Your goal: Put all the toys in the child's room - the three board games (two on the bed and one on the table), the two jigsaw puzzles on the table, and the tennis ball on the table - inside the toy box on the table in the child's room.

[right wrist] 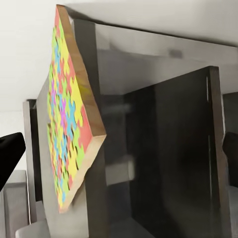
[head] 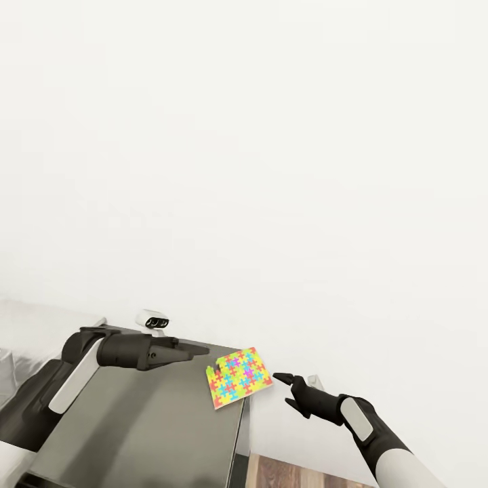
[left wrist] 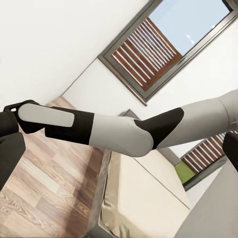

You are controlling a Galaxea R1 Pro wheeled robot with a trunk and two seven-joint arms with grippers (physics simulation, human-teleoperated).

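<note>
No text, label, brand, number or sign can be read in any of the pictures. The jigsaw puzzle [head: 237, 377], low in the head view just right of centre, carries only an interlocking-piece pattern in yellow, pink, blue and green, with no lettering on its face. In the right wrist view the same square [right wrist: 69, 124] shows its patterned face and a plain brown edge, again without print. The dark grey counter [head: 149, 427] under it, at the lower left of the head view, bears no markings, and the white wall above it is blank.
</note>
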